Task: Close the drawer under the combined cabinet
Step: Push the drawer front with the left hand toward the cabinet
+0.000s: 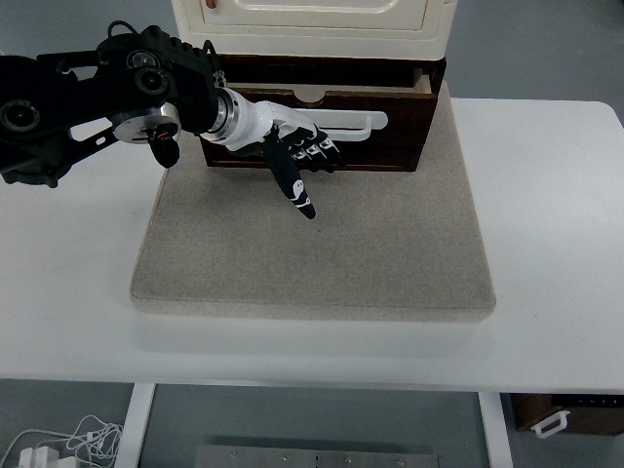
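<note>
From the left of the drawer (pixel 322 122), the black left arm (pixel 88 97) reaches across the white table (pixel 546 214) to the drawer's front. The left hand (pixel 283 136) lies against that dark wooden front, just left of and below its white handle (pixel 366 122); the fingers (pixel 322 148) are curled at the front panel and the thumb sticks out toward the grey mat (pixel 312 253), with nothing gripped. The drawer sits under the cream cabinet (pixel 312 24) and appears almost home, a narrow gap showing along its top. The closing push looks nearly finished; what remains is likely a short, straight press toward the cabinet until the front sits flush
</note>
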You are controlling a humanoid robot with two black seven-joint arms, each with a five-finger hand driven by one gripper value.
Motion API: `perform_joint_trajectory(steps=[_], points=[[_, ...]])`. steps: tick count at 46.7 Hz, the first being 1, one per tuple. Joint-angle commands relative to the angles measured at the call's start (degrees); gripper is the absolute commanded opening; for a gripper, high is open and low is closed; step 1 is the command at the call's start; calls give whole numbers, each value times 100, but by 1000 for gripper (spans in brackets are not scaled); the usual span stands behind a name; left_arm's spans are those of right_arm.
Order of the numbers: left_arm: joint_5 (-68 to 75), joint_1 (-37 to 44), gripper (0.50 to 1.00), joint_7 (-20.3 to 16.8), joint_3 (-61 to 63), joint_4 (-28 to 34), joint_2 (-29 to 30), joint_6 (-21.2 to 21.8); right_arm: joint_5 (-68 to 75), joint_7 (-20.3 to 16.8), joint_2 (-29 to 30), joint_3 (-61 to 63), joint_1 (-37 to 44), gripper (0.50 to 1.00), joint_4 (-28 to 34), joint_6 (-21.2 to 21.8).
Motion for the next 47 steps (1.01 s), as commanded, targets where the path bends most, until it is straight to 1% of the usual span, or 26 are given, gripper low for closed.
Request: perform_joint_trajectory(steps=[1,15,21,47], points=[[0,27,1000,-45,-3,69,-9,11,0,0,0,0,1,952,0,0],[0,27,1000,-195,-21,324,-36,20,0,0,0,0,1,952,0,0],[0,27,1000,-204,-91,464,-36,47,0,0,0,0,1,952,0,0],[0,27,1000,-353,-91,746,-80,99,0,0,0,0,1,952,0,0]])
